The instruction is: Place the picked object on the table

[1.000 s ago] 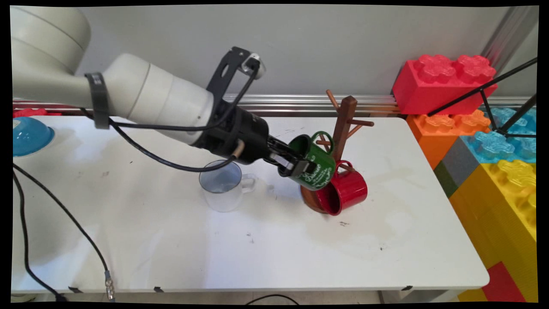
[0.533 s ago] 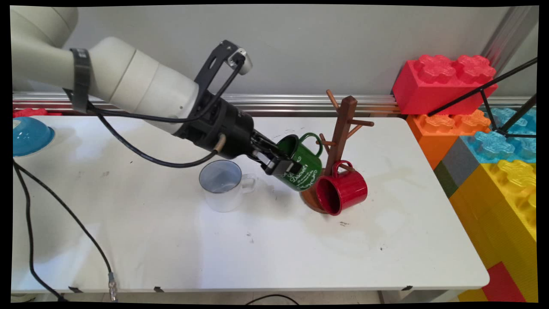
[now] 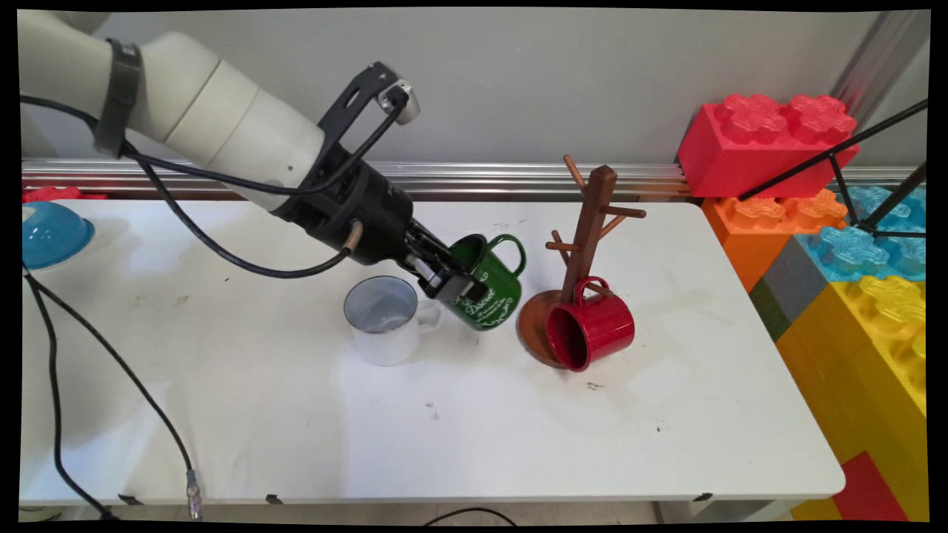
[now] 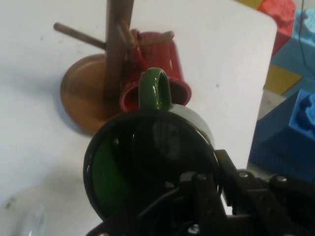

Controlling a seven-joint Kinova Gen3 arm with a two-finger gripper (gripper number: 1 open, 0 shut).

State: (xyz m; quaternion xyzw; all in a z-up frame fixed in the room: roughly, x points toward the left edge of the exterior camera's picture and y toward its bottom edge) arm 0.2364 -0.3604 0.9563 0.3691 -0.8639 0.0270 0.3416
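Green mug [image 3: 485, 285] leftward, off rack [image 3: 585, 244]

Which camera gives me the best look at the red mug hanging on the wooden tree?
The main view: the red mug shows whole, hanging from the mug tree. In the hand view the green mug, held by the gripper, covers part of it.

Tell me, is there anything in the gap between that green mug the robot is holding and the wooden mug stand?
Nothing visible. The gripper holds the green mug by its rim, tilted above the table. Between it and the wooden mug tree lies only bare tabletop. The red mug hangs on the tree's near side; the white mug stands left of the gripper.
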